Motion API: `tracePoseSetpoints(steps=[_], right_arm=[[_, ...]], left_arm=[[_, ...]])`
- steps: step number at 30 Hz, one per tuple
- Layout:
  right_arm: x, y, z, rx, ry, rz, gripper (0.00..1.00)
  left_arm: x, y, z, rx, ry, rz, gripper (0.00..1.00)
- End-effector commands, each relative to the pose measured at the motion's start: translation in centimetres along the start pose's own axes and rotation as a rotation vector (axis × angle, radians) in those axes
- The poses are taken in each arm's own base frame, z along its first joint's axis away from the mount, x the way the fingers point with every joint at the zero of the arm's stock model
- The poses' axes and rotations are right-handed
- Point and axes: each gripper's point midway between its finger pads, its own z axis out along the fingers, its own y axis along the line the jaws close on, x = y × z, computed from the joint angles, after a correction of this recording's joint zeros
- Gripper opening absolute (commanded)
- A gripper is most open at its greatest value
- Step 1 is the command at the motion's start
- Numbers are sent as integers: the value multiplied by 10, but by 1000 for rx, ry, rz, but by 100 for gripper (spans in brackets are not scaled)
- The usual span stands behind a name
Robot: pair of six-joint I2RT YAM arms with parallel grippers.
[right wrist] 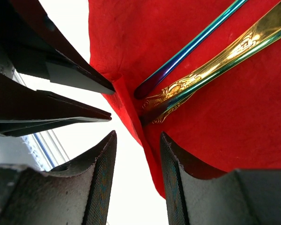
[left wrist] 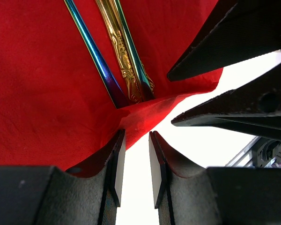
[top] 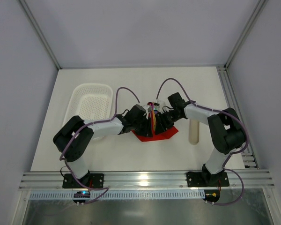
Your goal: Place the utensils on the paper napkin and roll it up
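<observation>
Red paper napkin (top: 155, 136): near edge folded up.

Left gripper (left wrist: 136, 136) and right gripper (right wrist: 138, 136): both at that fold, jaws parted, clamping nothing.

Utensils (left wrist: 124, 70): on the napkin, handle ends under its fold.

Risk: the unpinned fold likely relaxes, or the handles slip out during rolling.

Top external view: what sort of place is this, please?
Probably a laboratory robot cell, not a home: a white table closed in by plain grey panels, and an aluminium rail carrying the left arm and the right arm.
</observation>
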Motion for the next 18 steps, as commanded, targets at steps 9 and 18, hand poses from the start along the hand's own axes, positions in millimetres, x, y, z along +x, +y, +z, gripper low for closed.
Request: tracePoseSetpoints(steps=[9, 18], right_arm=[[-12, 11, 1, -59, -3, -39, 37], [-5, 10, 6, -38, 26, -14, 34]], left_arm=[[-21, -13, -9, 21, -63, 26, 31], [-23, -12, -9, 18, -76, 19, 31]])
